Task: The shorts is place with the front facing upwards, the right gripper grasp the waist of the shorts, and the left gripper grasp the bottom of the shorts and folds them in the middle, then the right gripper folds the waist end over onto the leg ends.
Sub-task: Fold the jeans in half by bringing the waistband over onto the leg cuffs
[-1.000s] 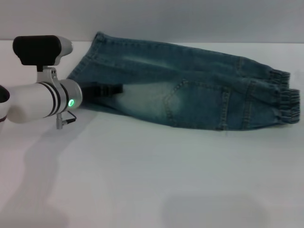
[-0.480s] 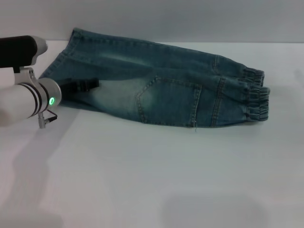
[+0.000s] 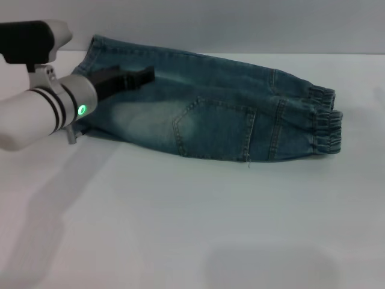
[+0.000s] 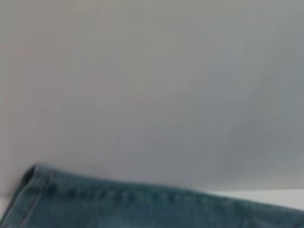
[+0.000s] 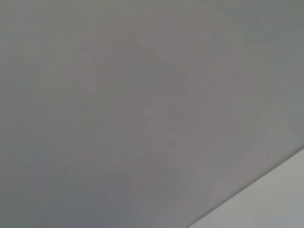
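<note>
Raised, left gripper (image 3: 141,74) hovers over shorts (image 3: 228,114).

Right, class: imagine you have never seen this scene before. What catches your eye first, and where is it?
First, the blue denim shorts, already folded lengthwise, lying across the far part of the white table, the puckered waist at the right end. Next, the left gripper, black on a thick white arm with a green ring light, above the leg ends at the left. The right gripper is not in view.
</note>
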Controlling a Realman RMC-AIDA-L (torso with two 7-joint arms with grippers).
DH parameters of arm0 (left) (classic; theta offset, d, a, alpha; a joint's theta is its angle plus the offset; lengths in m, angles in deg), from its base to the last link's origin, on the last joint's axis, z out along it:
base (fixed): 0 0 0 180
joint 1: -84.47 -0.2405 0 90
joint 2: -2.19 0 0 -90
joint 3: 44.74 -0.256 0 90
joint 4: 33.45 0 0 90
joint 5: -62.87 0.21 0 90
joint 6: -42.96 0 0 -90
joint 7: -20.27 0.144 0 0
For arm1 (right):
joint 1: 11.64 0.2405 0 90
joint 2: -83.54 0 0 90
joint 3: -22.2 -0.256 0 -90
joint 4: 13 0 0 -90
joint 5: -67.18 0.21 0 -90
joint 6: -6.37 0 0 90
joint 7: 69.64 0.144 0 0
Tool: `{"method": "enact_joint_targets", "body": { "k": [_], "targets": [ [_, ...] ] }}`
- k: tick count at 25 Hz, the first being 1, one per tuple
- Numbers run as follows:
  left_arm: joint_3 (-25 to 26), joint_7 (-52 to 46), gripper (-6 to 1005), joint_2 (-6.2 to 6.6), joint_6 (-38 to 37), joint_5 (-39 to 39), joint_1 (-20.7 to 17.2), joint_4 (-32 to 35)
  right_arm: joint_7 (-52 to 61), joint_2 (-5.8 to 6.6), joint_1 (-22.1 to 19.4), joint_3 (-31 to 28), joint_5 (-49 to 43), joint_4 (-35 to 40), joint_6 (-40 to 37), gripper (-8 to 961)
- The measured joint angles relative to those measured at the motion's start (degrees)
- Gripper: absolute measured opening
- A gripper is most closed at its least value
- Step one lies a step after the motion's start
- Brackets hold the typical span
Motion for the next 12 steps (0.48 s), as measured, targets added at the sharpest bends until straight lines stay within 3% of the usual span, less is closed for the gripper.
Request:
{"method": "enact_joint_targets", "body": {
  "k": [12],
  "targets": [
    [-4.1,0.6,860,-0.34,-15.2,-0.8,-4.7,-12.1,-0.5,-0.02,2.4,2.9,-0.4,2.0,0.9,638]
  ]
}}
